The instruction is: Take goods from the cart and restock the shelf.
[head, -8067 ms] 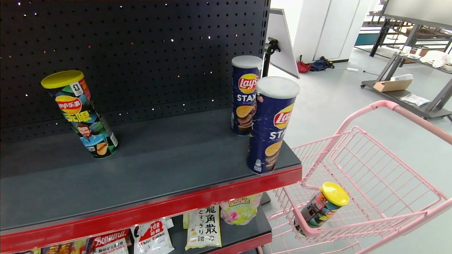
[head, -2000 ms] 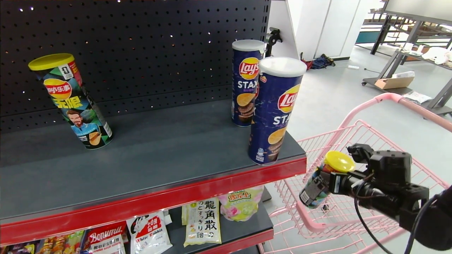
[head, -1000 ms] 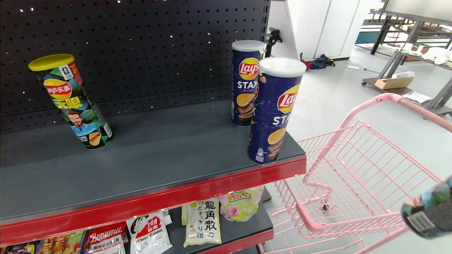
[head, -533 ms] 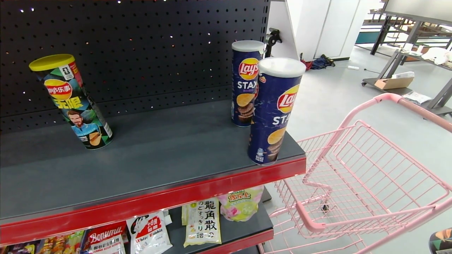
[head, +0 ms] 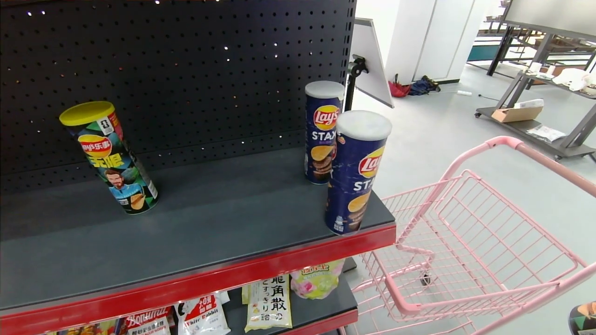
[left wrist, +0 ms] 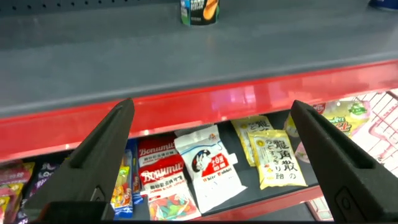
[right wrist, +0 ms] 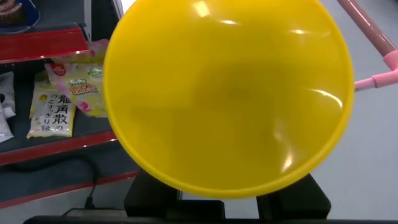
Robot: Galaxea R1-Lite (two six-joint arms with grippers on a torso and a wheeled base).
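A chip can with a yellow lid (right wrist: pixel 227 93) sits in my right gripper (right wrist: pixel 227 208), which is shut on it; the lid faces the wrist camera. A sliver of that can (head: pixel 584 318) shows at the lower right corner of the head view, outside the pink cart (head: pixel 545 160), whose basket holds nothing. On the grey shelf (head: pixel 209 223) stand a matching yellow-lidded can (head: pixel 109 158) at the left and two blue cans (head: pixel 322 132) (head: pixel 356 172) at the right end. My left gripper (left wrist: pixel 211 106) is open in front of the shelf's red front edge (left wrist: pixel 217 87).
Snack bags (head: pixel 274 300) (left wrist: pixel 208 165) lie on the lower shelf. The black pegboard (head: pixel 186 70) backs the shelf. A white sign board (head: pixel 370 56) is clamped at its right end. Metal tables (head: pixel 535 111) stand far right across open floor.
My right gripper lifted the yellow-lidded can out of the cart and drew it back to the head view's lower right corner. The head camera also shifted, so the shelf sits lower in view.
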